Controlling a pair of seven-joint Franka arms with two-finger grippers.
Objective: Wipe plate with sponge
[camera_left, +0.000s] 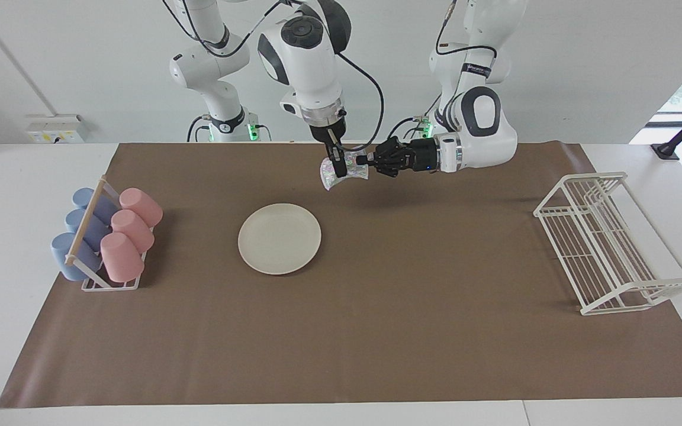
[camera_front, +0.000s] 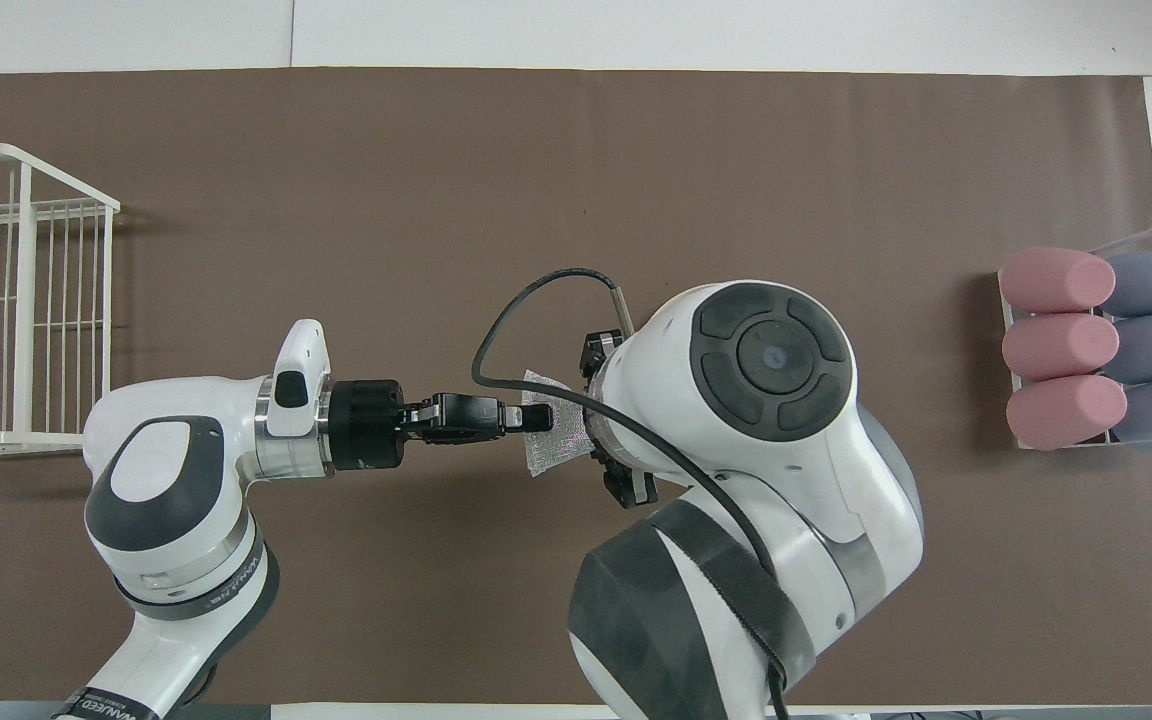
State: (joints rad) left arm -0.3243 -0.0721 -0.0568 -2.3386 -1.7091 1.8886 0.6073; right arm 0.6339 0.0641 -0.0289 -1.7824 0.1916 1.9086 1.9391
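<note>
Both arms are up over the brown mat [camera_left: 376, 331] on the counter [camera_left: 15, 177], at the robots' end. The left pincer [camera_left: 363, 160] lies level, clamped on one edge of the sponge [camera_left: 348, 170]. The right pincer [camera_left: 338, 170] points down onto the same sponge, its fingers at the middle of the pad; can't tell if they have pinched it. The sponge hangs in the air between the two, off the mat. The plate [camera_left: 279, 238] lies flat on the mat, farther from the robots than the sponge, nothing touching it. Rack of pink and blue cups [camera_left: 107, 236] sits at the right arm's end, white wire rack [camera_left: 607, 242] at the left arm's end
</note>
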